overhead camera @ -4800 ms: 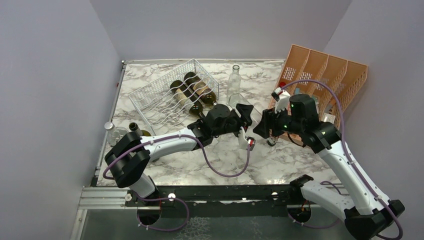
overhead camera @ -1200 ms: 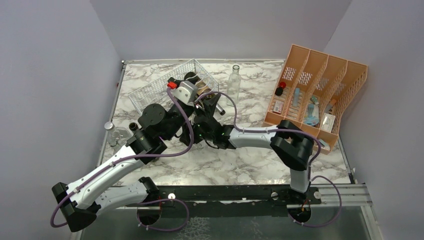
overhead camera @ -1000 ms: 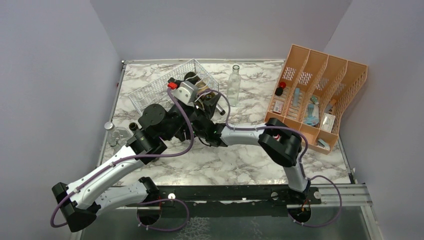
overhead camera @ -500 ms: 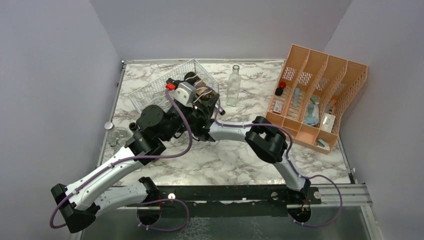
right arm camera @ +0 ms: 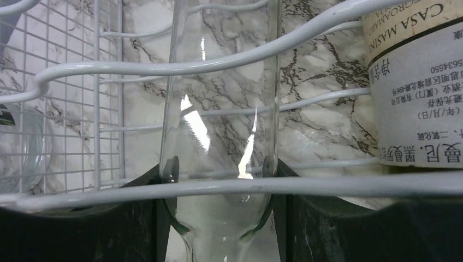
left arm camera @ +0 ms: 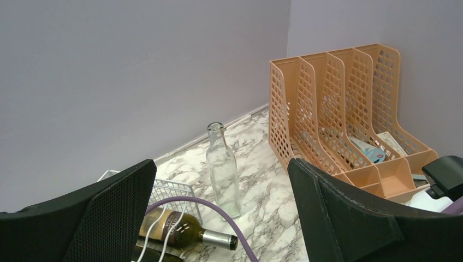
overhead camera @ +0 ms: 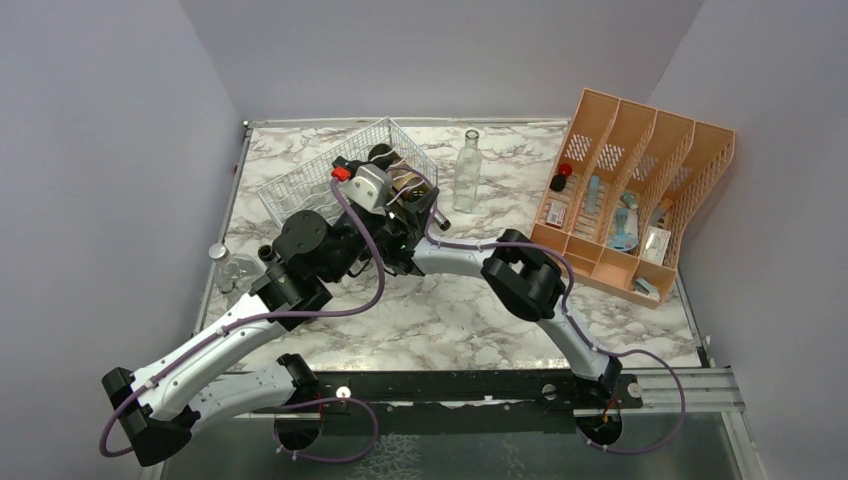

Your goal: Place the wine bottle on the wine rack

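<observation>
The wine bottle [right arm camera: 221,136] is clear glass and lies inside the wine rack [right arm camera: 164,68], under its wavy white wires. My right gripper [right arm camera: 218,180] is shut on the bottle's shoulder, one black finger [right arm camera: 136,218] on each side. A dark labelled bottle [right arm camera: 420,98] lies in the slot to the right. In the top view the rack [overhead camera: 300,185] stands at the back left, and the two arms cover the held bottle. My left gripper [left arm camera: 221,164] hangs open above the rack's right end with nothing between its fingers.
An upright clear bottle [overhead camera: 467,172] stands right of the rack. The orange file organizer [overhead camera: 640,190] fills the back right. Small jars [overhead camera: 225,265] and a dark bottle [overhead camera: 268,256] stand at the left edge. A purple cable [left arm camera: 218,210] arcs over a racked dark bottle [left arm camera: 180,232].
My right arm has stretched further left toward the rack, carrying the clear bottle deeper in. The left arm has moved up and opened wider.
</observation>
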